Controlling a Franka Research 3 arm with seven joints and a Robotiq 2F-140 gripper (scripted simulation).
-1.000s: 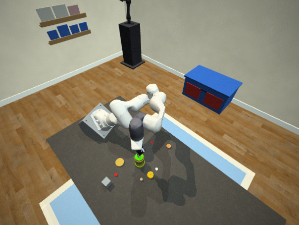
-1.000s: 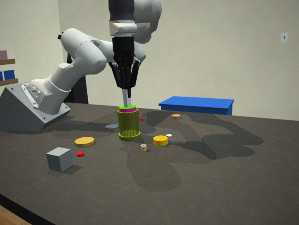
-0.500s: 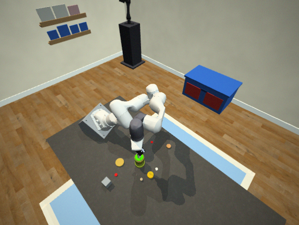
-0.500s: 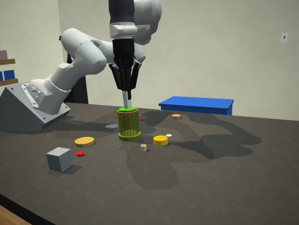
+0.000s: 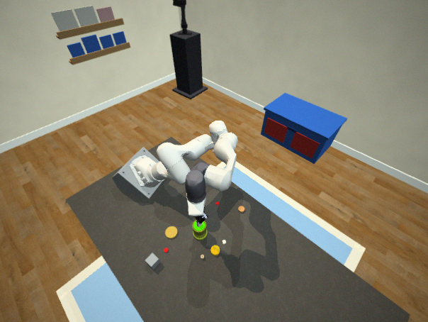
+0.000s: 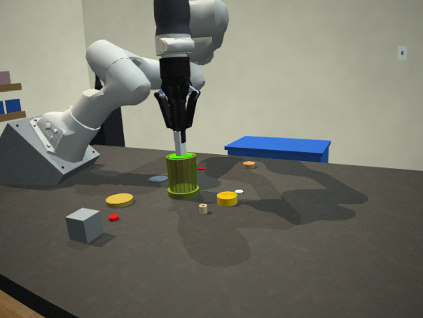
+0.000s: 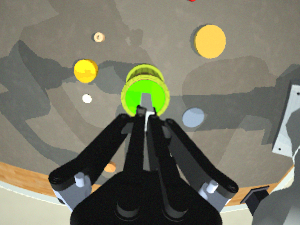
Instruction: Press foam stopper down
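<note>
An olive-yellow ribbed jar (image 6: 182,176) stands upright on the dark mat; it also shows in the top view (image 5: 199,231) and in the wrist view (image 7: 145,92). Its bright green foam stopper (image 6: 180,156) sits about level with the rim, with no side of it showing above the jar. My gripper (image 6: 181,148) (image 7: 145,100) is shut and empty, pointing straight down, with its closed fingertips resting on the middle of the stopper's top.
Around the jar lie a flat yellow disc (image 6: 119,200), a thicker yellow disc (image 6: 227,198), a grey-blue disc (image 6: 158,178), an orange disc (image 6: 248,164), two small red discs (image 6: 113,217), a white button (image 6: 239,191), a beige ring (image 6: 202,209) and a grey cube (image 6: 84,224).
</note>
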